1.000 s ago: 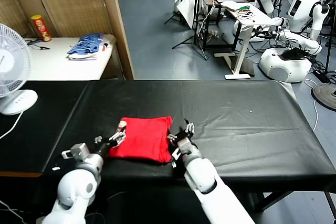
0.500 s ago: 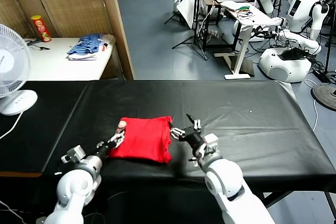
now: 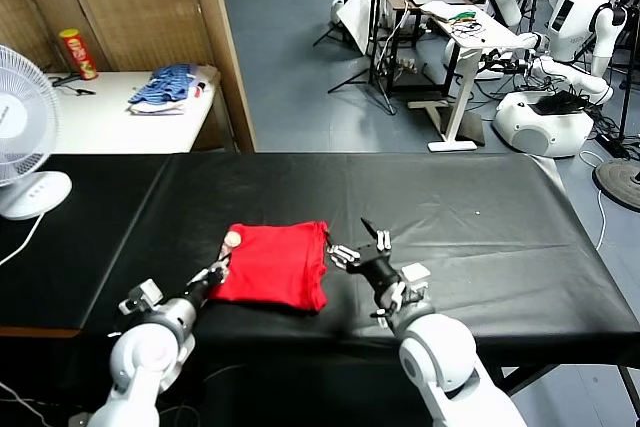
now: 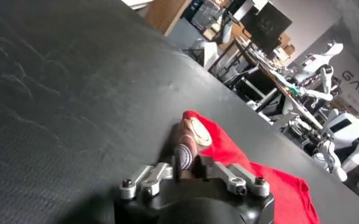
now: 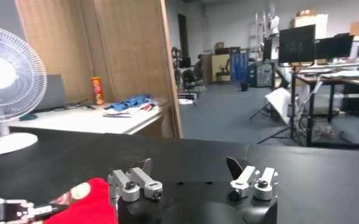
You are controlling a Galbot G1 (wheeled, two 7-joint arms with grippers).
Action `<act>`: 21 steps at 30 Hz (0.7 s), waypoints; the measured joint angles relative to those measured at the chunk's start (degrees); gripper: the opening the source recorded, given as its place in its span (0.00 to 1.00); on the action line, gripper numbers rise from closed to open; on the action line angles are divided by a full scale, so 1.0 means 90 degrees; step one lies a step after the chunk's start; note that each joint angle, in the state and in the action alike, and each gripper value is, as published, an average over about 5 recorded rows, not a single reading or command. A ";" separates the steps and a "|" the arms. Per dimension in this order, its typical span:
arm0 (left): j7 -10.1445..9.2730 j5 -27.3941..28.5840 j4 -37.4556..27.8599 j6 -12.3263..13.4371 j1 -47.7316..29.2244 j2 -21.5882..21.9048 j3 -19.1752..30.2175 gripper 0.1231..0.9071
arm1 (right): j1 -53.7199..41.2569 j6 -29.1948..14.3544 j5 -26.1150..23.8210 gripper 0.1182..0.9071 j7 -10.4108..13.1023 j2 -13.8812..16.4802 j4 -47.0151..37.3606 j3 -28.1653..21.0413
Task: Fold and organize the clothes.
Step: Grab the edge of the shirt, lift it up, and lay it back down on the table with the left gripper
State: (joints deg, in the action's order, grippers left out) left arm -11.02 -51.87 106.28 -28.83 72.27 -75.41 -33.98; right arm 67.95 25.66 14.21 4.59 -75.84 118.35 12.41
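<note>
The red T-shirt [image 3: 272,265] lies folded into a flat rectangle on the black table [image 3: 480,237], with a brown-and-white print patch at its far left corner. My left gripper [image 3: 216,271] is at the shirt's left edge. In the left wrist view its fingers [image 4: 180,169] are closing on the printed fold of the T-shirt [image 4: 228,151]. My right gripper [image 3: 362,244] stands open just right of the shirt, apart from it and holding nothing. The right wrist view shows the right gripper [image 5: 190,167] spread wide, with the T-shirt [image 5: 94,198] off to one side.
A white fan [image 3: 25,137] stands at the table's left end. Behind it, a white side table holds a blue-and-white cloth heap [image 3: 165,87] and a red can [image 3: 77,52]. A wooden partition, desks and other robots fill the background.
My left gripper has gone from open to nearly shut at the shirt's left edge. My right gripper has drawn back to the right, off the shirt's right edge, and stays open.
</note>
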 joint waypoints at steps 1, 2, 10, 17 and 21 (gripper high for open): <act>0.0020 0.0172 0.0033 0.0014 0.0013 0.0016 0.0021 0.04 | 0.0038 0.0063 -0.0137 0.86 0.0080 -0.0024 0.0016 0.0029; 0.0046 0.0370 0.0072 0.0031 0.0030 0.0039 0.0045 0.05 | 0.0079 0.0126 -0.0276 0.86 0.0149 -0.0049 0.0031 0.0059; 0.0163 0.2583 0.0454 0.0135 0.0106 0.0429 0.0169 0.05 | 0.0555 0.0321 -0.1018 0.86 0.0252 -0.0163 0.0239 0.0375; 0.0318 0.4483 0.0656 0.0370 0.0299 0.1067 0.0030 0.05 | 0.0891 0.0326 -0.1092 0.86 0.0263 -0.0172 0.0422 0.0603; 0.0330 0.5205 0.0728 0.0440 0.0448 0.1537 -0.0171 0.05 | 0.0951 0.0305 -0.1108 0.86 0.0331 -0.0201 0.0507 0.0624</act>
State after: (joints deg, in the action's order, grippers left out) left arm -8.05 -5.03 112.84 -24.86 76.30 -61.58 -35.52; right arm 76.52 28.41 4.24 7.57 -77.65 122.92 18.03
